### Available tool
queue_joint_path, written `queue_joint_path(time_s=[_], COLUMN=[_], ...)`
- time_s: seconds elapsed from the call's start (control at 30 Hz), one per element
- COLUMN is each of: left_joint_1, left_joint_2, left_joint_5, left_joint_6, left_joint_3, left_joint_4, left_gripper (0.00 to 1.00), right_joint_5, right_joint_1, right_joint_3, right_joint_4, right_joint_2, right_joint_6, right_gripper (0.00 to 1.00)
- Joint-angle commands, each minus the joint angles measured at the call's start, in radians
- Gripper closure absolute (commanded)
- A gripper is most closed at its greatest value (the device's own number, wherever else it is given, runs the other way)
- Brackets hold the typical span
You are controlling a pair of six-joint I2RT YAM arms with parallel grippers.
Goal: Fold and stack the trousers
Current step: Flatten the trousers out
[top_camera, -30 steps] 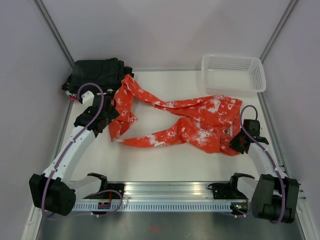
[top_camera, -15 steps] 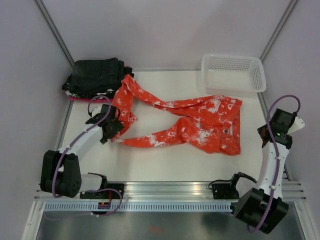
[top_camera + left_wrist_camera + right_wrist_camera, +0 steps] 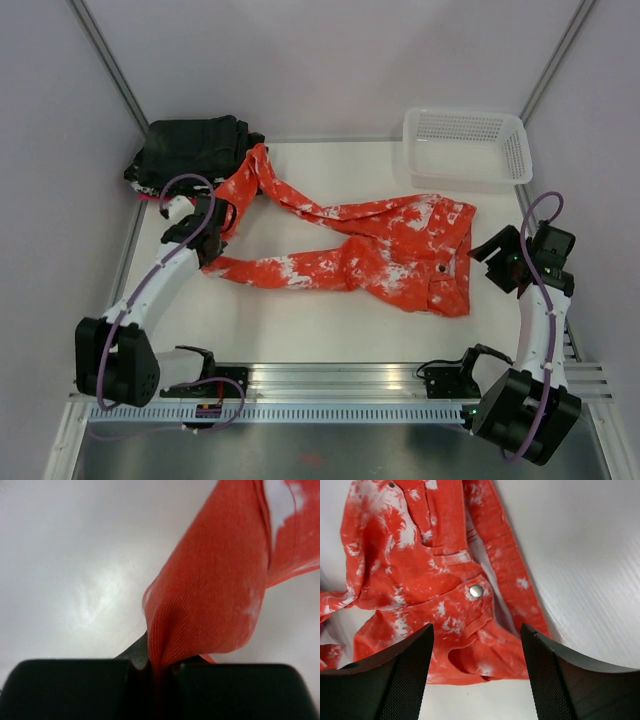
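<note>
Your trousers (image 3: 390, 255) lie spread across the middle of the table (image 3: 330, 335). The waistband is at the right and both legs run left. The far leg angles up toward the stack of black folded garments (image 3: 190, 150) in the far left corner, while the near leg lies straighter.

Your left gripper (image 3: 210, 255) is closed on the end of that near leg. In the left wrist view the orange-red fabric is bunched and pinched tight between the fingers (image 3: 75, 690). That grip looks meant to draw the leg out straight so it can be folded cleanly.

Your right gripper (image 3: 490, 265) sits just right of the waistband with its jaws wide apart and holding nothing. The metal button (image 3: 476, 590) and waistband corner show between its fingers (image 3: 395, 680), so it seems lined up to pin or take the waist. The white basket (image 3: 470, 172) stands well apart at the far right, out of the way.
</note>
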Motion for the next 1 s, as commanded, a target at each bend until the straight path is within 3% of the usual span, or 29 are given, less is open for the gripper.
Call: queue_joint_path(time_s=[0.0, 0.07, 0.1, 0.13, 0.17, 0.2, 0.37, 0.6, 0.77, 0.97], left_joint_1=[0.006, 0.006, 0.006, 0.006, 0.006, 0.006, 0.005, 0.006, 0.006, 0.006], left_joint_2=[-0.149, -0.201, -0.213, -0.227, -0.229, -0.229, -0.183, -0.145, -0.143, -0.148], left_joint_5=[-0.39, -0.478, -0.492, -0.498, -0.468, -0.437, -0.262, -0.167, -0.046, -0.019], left_joint_6=[0.148, 0.237, 0.242, 0.245, 0.251, 0.254, 0.25, 0.402, 0.414, 0.412], left_joint_3=[0.125, 0.144, 0.147, 0.145, 0.13, 0.122, 0.095, 0.145, 0.153, 0.135], left_joint_4=[-0.165, -0.17, -0.194, -0.202, -0.202, -0.206, -0.199, -0.059, 0.004, 0.018], left_gripper=[0.98, 0.95, 0.85, 0.46, 0.12, 0.01, 0.0, 0.0, 0.0, 0.0], right_joint_5=[-0.103, -0.104, -0.107, -0.107, -0.107, -0.11, -0.103, 0.13, 0.219, 0.2], right_joint_1=[0.016, 0.026, 0.03, 0.04, 0.046, 0.057, 0.161, 0.508, 0.625, 0.7], right_joint_3=[-0.058, -0.086, -0.091, -0.095, -0.097, -0.098, -0.095, -0.081, -0.097, -0.166], right_joint_4=[0.039, 0.042, 0.039, 0.035, 0.036, 0.042, 0.067, 0.013, -0.023, 0.031], right_joint_2=[0.026, 0.048, 0.057, 0.065, 0.075, 0.077, 0.089, 0.094, 0.129, 0.184], right_joint_6=[-0.004, -0.013, -0.02, -0.03, -0.031, -0.03, -0.024, -0.017, 0.038, 0.165], right_gripper=[0.23, 0.23, 0.23, 0.23, 0.23, 0.23, 0.26, 0.28, 0.36, 0.41])
